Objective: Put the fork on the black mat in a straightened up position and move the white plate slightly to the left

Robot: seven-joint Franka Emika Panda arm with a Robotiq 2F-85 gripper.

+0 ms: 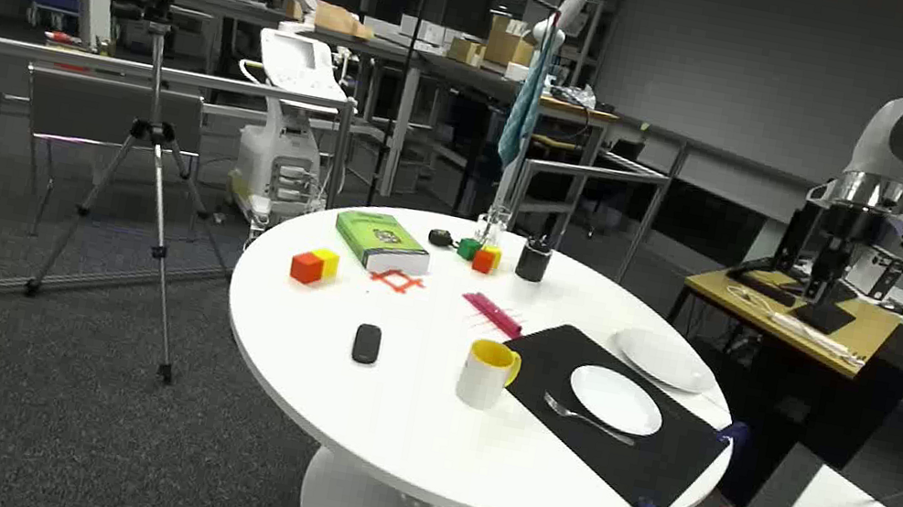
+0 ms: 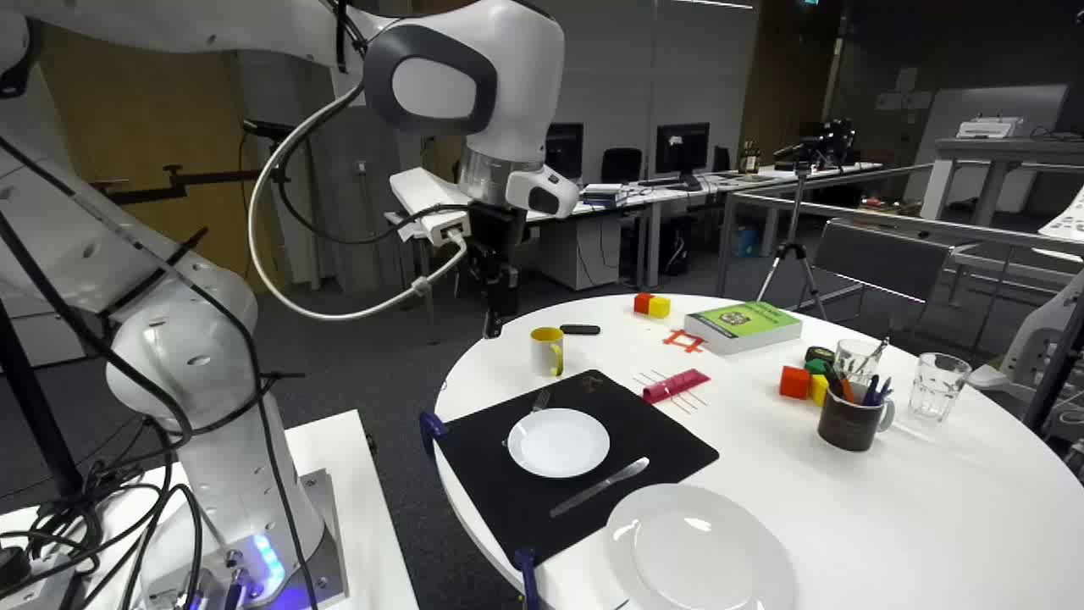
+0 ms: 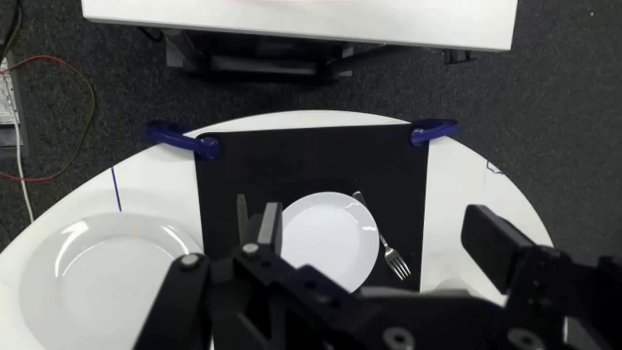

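The fork (image 3: 390,253) lies slanted on the black mat (image 3: 311,160) beside the small white plate (image 3: 330,238), its handle close along the rim, tines toward the lower right in the wrist view. The fork (image 1: 585,418) (image 2: 542,398), plate (image 1: 616,401) (image 2: 559,443) and mat (image 1: 637,467) (image 2: 627,424) also show in both exterior views. The plate sits flat on the mat. My gripper (image 3: 381,238) is open and empty, with fingers wide apart. It hangs well above the table in both exterior views (image 1: 823,282) (image 2: 498,305). Its parts hide the plate's lower left in the wrist view.
A knife (image 2: 600,487) lies on the mat, across the plate from the fork. A larger white plate (image 2: 699,551) stands beside the mat. A yellow-and-white cup (image 1: 482,380) stands near the mat's edge. Blue clamps (image 3: 180,141) (image 3: 432,131) hold the mat at the table edge.
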